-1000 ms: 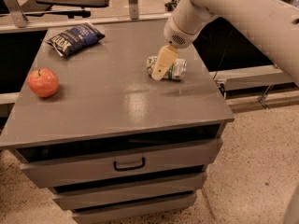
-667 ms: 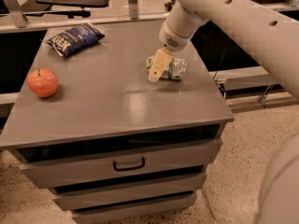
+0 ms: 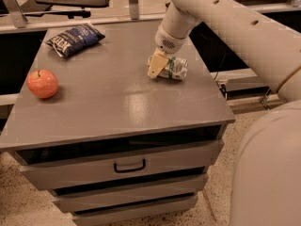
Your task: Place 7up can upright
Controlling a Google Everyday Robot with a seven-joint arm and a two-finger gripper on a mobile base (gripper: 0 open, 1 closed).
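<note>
Grey worktop [image 3: 131, 102] on a drawer cabinet — two items present besides the can. Red apple [image 3: 42, 83]: near the left edge, stem up. Dark blue chip bag [image 3: 74, 39]: lying flat at rear left — well apart from the apple.

office-like room, grey drawer cabinet [image 3: 70, 169], speckled floor [image 3: 19, 194]

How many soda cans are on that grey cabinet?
1. The 7up can lies on its side toward the back right of the cabinet top, the robot's claw at its left end. The arm could hide another behind it.
</note>
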